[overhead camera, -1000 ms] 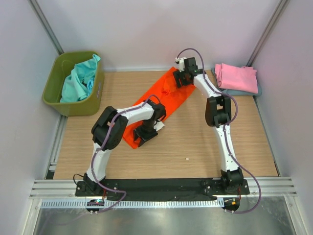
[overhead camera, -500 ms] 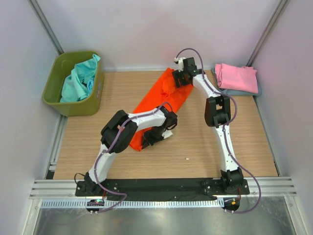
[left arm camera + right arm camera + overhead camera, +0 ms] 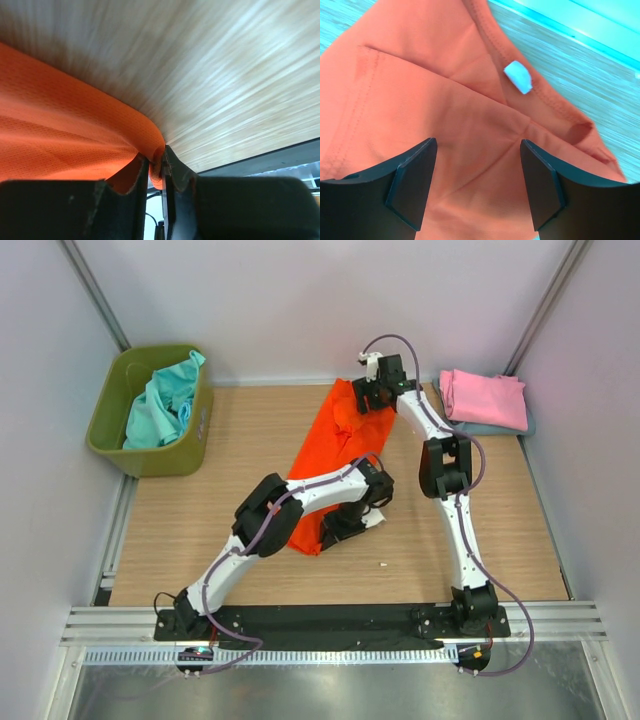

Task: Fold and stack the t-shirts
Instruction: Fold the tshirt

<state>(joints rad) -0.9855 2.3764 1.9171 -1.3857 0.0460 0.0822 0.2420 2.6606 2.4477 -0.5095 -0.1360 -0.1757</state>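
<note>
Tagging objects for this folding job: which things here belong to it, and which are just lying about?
Job: orange t-shirt, pinched by the left gripper; pink t-shirt on the grey-blue t-shirt; teal t-shirts.
Lying about: olive-green bin; small white scrap on the table.

- You are looking at the orange t-shirt, which is showing as matt, finely meshed cloth.
- The counter is showing pale, smooth wood grain.
- The bin is looking like smooth olive plastic.

Top external camera: high over the near edge, looking down on the whole table; wrist cameras: very close, aimed at its surface; all three share the orange t-shirt.
</note>
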